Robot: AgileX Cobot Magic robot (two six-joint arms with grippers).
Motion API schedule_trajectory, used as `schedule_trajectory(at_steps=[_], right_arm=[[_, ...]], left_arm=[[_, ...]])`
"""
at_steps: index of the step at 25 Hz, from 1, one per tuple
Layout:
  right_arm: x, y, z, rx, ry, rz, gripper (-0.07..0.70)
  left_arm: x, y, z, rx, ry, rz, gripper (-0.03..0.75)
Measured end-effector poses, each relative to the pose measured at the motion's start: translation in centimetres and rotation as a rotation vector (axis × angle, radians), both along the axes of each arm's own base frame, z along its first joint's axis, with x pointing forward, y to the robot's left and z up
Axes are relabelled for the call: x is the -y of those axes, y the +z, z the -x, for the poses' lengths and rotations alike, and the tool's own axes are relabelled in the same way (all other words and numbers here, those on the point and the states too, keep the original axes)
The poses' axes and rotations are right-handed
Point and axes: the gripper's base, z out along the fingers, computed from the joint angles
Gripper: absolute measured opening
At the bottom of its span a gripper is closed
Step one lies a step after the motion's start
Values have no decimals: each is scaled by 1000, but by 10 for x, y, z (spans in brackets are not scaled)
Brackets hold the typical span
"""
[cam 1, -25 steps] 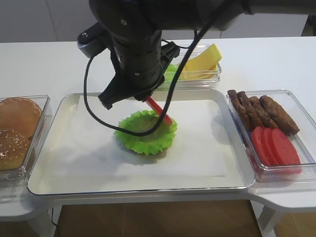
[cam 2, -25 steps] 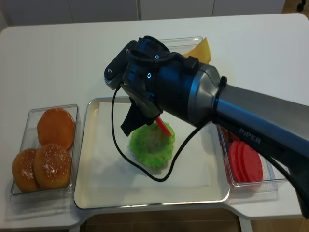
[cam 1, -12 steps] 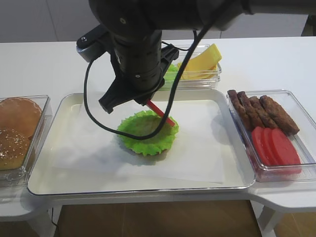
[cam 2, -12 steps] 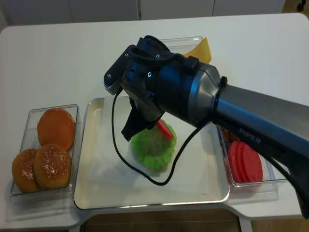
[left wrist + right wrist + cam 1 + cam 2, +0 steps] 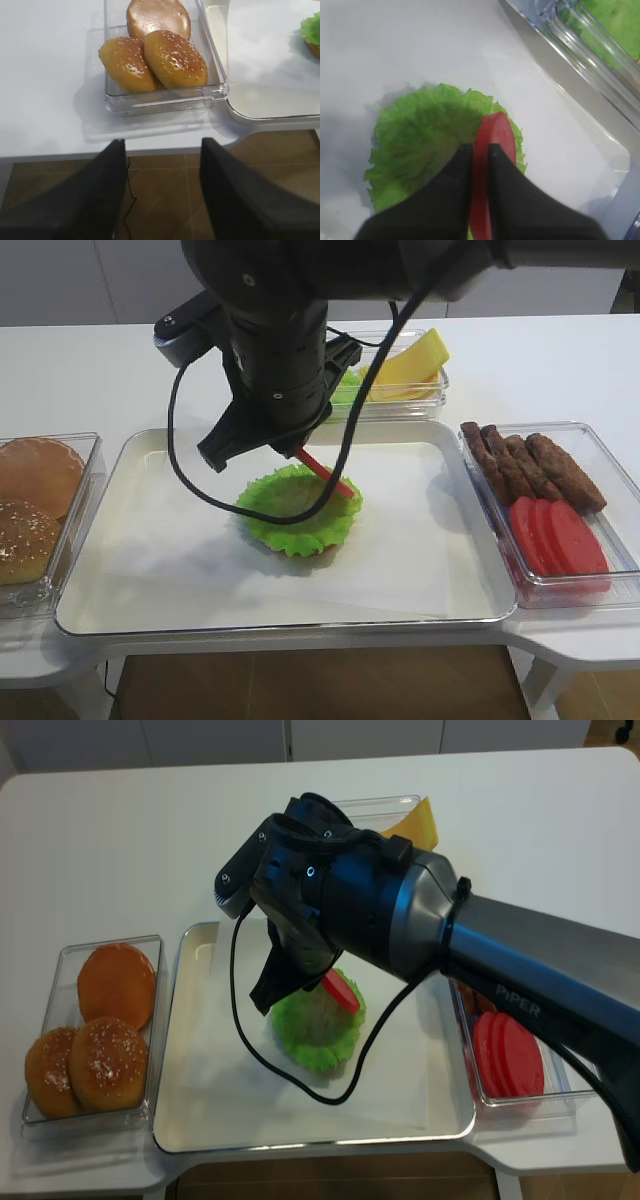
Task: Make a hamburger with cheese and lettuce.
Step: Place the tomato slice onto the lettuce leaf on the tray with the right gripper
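Observation:
The hamburger is a frilly green lettuce leaf over a thin bun base, lying on white paper in the middle tray; it also shows in the right wrist view and the second high view. My right gripper is shut on a red tomato slice, held on edge and tilted just over the leaf's right side. Yellow cheese slices and spare lettuce sit in the clear box behind the tray. My left gripper is open and empty, off the table's front edge.
A clear box of brown buns stands left of the steel tray, also in the left wrist view. A box at the right holds tomato slices and brown patties. The right arm's cable hangs over the tray.
My right gripper has shifted and turned slightly with the tomato slice, which now lies flatter over the lettuce. The paper has turned a little, and the hamburger has slid a little to the right.

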Motion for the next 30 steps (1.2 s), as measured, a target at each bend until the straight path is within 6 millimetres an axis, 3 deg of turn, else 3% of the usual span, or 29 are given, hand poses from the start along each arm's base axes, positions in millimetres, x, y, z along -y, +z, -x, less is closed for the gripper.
schedule_trajectory(at_steps=[19, 30], right_arm=[[0, -1, 2, -28, -6, 3, 83], [1, -2, 3, -41, -10, 3, 150]], left_arm=[[0, 0, 0, 0, 0, 0, 358], [0, 0, 0, 0, 0, 0, 358]])
